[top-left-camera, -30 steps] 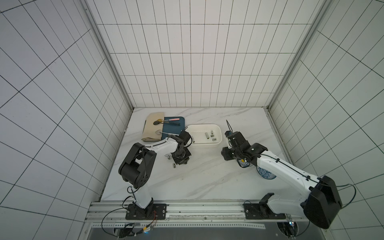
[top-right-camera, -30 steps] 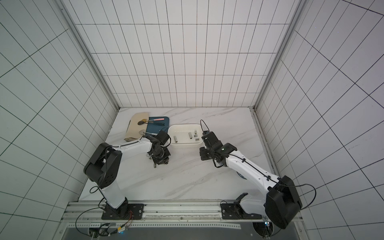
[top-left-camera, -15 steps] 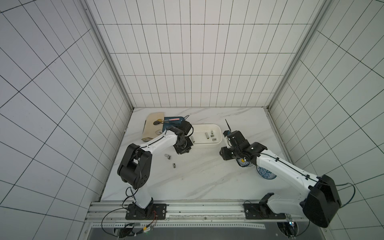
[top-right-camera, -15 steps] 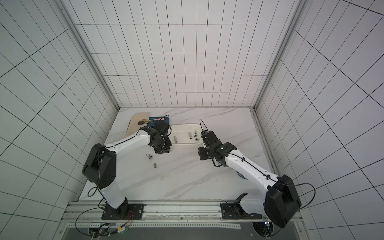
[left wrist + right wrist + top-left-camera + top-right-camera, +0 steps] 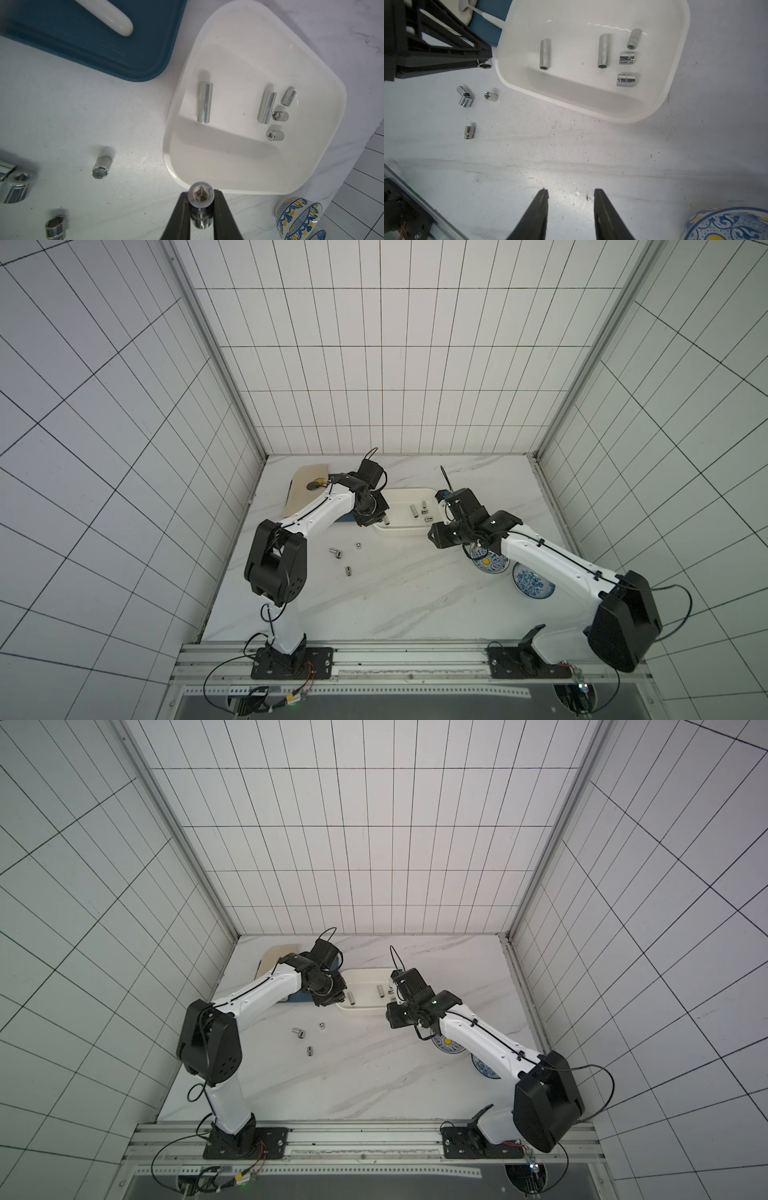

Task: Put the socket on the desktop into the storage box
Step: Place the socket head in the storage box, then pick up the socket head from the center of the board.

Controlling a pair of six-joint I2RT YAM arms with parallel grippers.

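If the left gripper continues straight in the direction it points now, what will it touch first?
Probably the storage box: the left gripper, shut on a socket, aims at its near rim. Height is unclear, so it might pass over onto the box floor.

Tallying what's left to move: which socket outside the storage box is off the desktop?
The socket clamped in the left gripper, beside the storage box's rim; the four loose sockets lie on the desktop.

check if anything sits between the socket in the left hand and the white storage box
Nothing visible. The small chrome metal socket in the left hand hangs at the rim of the white rectangular storage box; the floor beyond that rim holds other sockets.
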